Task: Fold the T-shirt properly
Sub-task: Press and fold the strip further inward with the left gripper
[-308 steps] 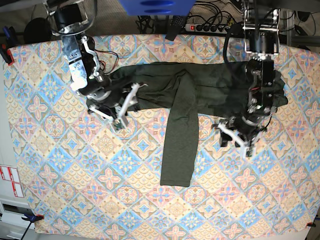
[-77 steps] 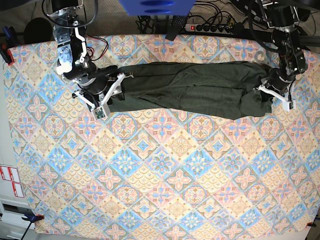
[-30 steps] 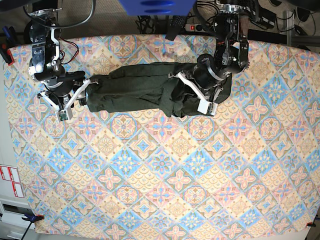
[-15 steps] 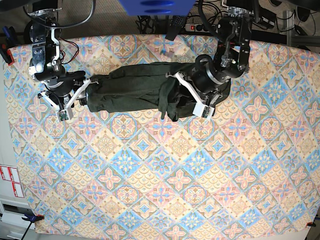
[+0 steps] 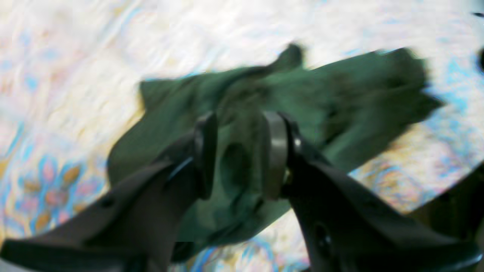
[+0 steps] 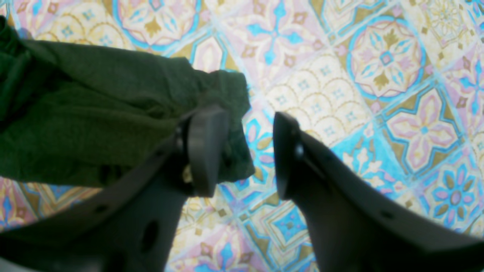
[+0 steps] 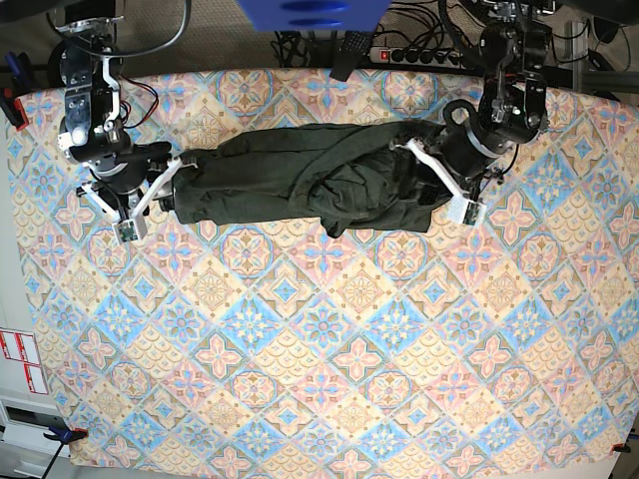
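Compared with half a second earlier, the left gripper sits further toward the cloth's edge on its own side, off the bundled end of the T-shirt that it had carried inward. Its jaws stand parted with green fabric visible between and behind them in the blurred wrist view; whether any cloth is pinched cannot be told. The right gripper is at the shirt's opposite end, jaws apart and empty, one finger over the hem and the other over bare tablecloth. The shirt lies as a long dark olive band across the upper part of the patterned tablecloth, bunched and wrinkled where the end was laid over. The lengthwise fold appears started but untidy, so smoothing is probably needed.
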You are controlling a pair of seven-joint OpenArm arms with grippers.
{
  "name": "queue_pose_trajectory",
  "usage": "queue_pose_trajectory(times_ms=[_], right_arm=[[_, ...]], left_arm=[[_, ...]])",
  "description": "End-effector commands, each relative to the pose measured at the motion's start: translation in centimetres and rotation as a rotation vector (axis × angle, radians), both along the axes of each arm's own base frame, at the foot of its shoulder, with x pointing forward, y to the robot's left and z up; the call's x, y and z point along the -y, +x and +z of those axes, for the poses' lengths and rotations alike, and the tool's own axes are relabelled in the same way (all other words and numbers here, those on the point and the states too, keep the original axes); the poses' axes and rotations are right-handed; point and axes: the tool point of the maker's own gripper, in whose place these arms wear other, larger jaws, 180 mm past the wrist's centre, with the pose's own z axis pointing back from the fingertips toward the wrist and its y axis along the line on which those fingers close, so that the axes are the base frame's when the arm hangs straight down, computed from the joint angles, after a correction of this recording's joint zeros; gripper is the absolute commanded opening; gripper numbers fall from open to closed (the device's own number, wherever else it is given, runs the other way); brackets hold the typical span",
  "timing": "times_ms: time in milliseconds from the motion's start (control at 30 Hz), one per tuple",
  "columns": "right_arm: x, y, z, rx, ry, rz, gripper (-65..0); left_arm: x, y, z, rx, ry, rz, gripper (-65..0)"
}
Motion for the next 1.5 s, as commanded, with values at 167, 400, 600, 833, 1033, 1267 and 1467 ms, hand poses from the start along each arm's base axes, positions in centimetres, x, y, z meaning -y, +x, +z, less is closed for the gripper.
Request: queue_pose_trajectory(times_ms=[167,400,600,833,1033,1267,1467], right_arm=[[0.1,0.8,1.1,0.046,-0.006,0.007,-41.9],[0.1,0.8,1.1,0.044,-0.006,0.007,-42.0],[0.1,0.8,1.1,0.044,-0.006,0.007,-42.0],[0.1,0.8,1.1,0.044,-0.008,0.008,-41.8],[0.2,-0.2,0.3,-0.009,-0.016,0.007,-41.7],[0.5,-1.4,-0.6,-0.095,-0.031,0.001,-36.0],[-1.2,-2.0,-0.9,-0.131,0.058,0.051,-34.5]], left_arm=[[3.1,-0.7,-3.7,-0.105,-0.053,-0.074,-45.5],[10.3,-2.9,-2.6,-0.077,-0.128,-0.265,-45.5],[12.7,-4.2,-2.3,-0.075,-0.149,-0.342,-45.5],[10.2,-2.7,0.7,0.024,-0.127,-0.299,-45.5],[1.9,1.0,1.5,0.084,-0.037,-0.059,-45.5],[-2.6,1.1,-2.9,-0.034,-0.001,0.067,-45.5],[-2.8,-0.1,-4.5,-0.084,0.007,0.068,-45.5]])
